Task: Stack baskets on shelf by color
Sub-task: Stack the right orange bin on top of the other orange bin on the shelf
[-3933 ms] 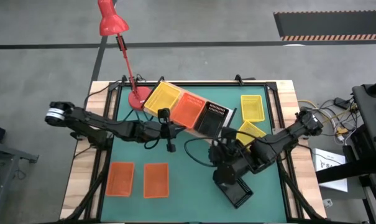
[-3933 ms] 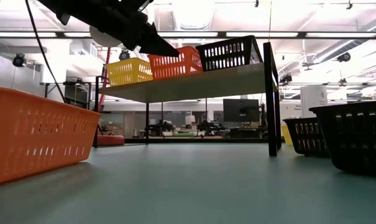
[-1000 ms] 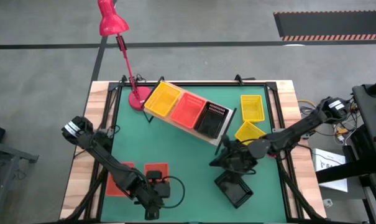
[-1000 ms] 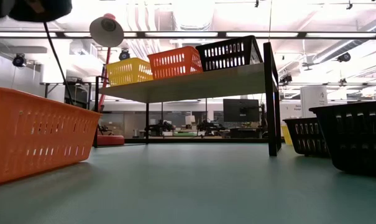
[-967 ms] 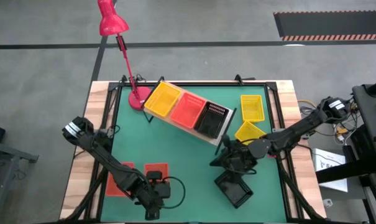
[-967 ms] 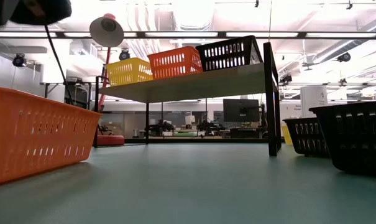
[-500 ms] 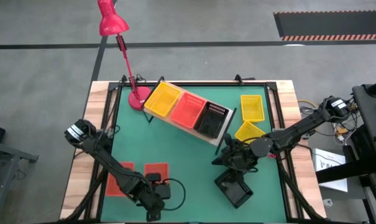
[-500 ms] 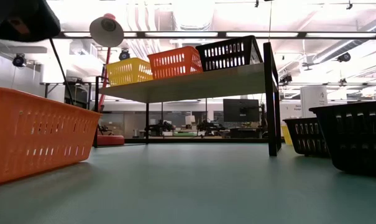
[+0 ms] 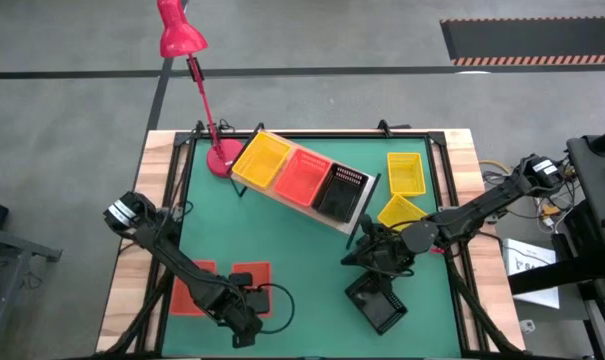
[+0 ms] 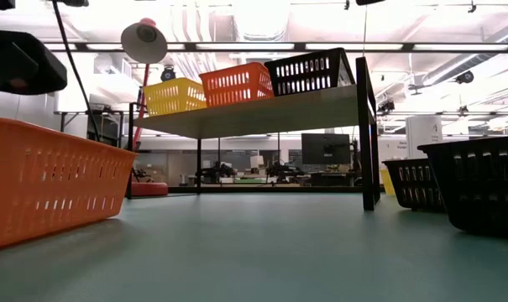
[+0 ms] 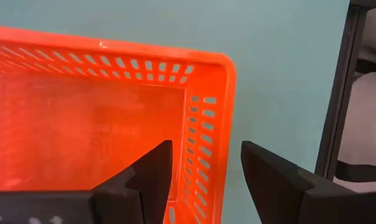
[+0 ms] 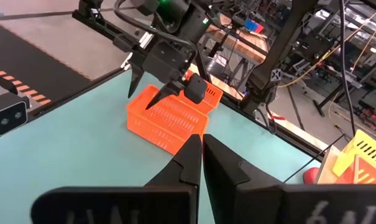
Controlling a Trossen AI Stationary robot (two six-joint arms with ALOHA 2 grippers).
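1. Step in hand, as judged: pick-up of a red-orange basket point(image 11: 107, 124) at the lower left of the high view; the left gripper point(image 11: 203, 165) hangs over that basket's end wall with fingers part open, one inside the rim and one outside, holding nothing.
2. Next move, as judged: lower the fingers astride the wall, close, lift, and carry the basket to the red-orange one on the shelf point(image 9: 359, 221); the wall must sit squarely between the fingers or the grip will slip.
3. A second red-orange basket point(image 9: 185, 290) lies just beside the first, at the left; the arm covers part of both in the high view.
4. The right gripper point(image 12: 202, 148), at lower centre-right of the high view, is fully closed and empty, above a black basket point(image 9: 378, 305) on the mat.
5. Two yellow baskets point(image 9: 405, 172) lie right of the shelf, one partly under the right arm.
6. The shelf crosses the upper centre at an angle and bears one yellow, one red-orange and one black basket in a row.
7. Hard to make out: whether the fingers touch the basket wall; any further black baskets, since the low view shows two at right but the high view shows one clearly.
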